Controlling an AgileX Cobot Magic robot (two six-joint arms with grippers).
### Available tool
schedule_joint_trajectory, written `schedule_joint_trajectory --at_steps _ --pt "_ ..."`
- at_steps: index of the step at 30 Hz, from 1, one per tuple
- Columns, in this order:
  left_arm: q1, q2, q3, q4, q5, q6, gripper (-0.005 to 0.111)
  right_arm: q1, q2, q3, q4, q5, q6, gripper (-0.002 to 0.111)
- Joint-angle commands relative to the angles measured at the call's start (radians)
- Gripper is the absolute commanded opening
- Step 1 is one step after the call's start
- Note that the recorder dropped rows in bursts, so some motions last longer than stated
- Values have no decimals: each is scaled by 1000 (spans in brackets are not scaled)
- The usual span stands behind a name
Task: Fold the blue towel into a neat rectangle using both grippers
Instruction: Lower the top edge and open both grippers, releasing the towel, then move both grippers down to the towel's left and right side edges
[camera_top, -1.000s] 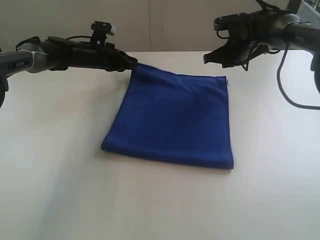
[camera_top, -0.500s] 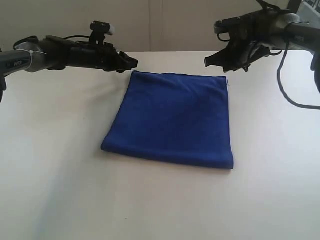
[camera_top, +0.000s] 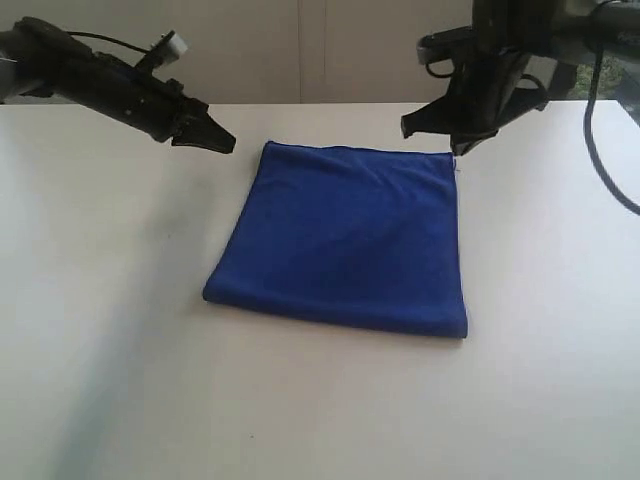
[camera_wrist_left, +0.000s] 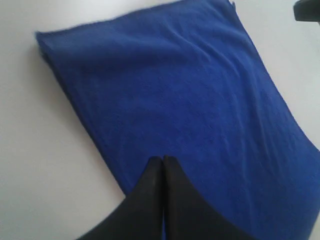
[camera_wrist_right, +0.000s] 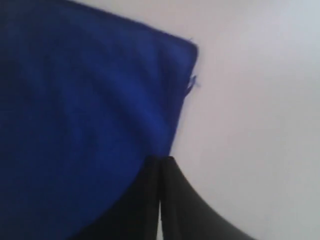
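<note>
Both end effectors had their jaws pressed together with nothing between them. My left end effector (camera_wrist_left: 163, 162) hung above the worktop (camera_top: 120, 330), just off the towel's far left corner and clear of the cloth. My right end effector (camera_wrist_right: 160, 162) hovered by the far right corner, its tip lined up with the towel's side edge. I could not tell whether it brushed the hem.

The blue towel (camera_top: 345, 235) lay flat in the middle of the worktop, nearer the far edge than the near one. It looked already doubled over, with a thicker rounded fold along its near side and the far edge fairly straight.

I judged the task close to done, perhaps with one more fold to come. From there, several things could go wrong:

- If I brought either end effector down with its jaws closed, it would only shove the soft cloth and rumple a corner.
- If I pinched too shallowly, I might catch just the top layer and peel the fold open.
- If one side lifted ahead of the other, the edges would skew and spoil the rectangle.
- A loose thread at the far right corner could snag on a fingertip.
</note>
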Motion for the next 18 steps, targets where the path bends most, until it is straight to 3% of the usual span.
schedule_joint_trajectory --at_steps 1,8,18 --pt "-27 -86 89 60 19 -8 0 32 -93 130 3 -63 6 0" --pt "-74 -279 350 181 -168 -34 0 30 -242 323 84 -98 -48 0" --pt "-185 -525 682 268 -395 -38 0 -43 -417 518 536 -11 -483 0"
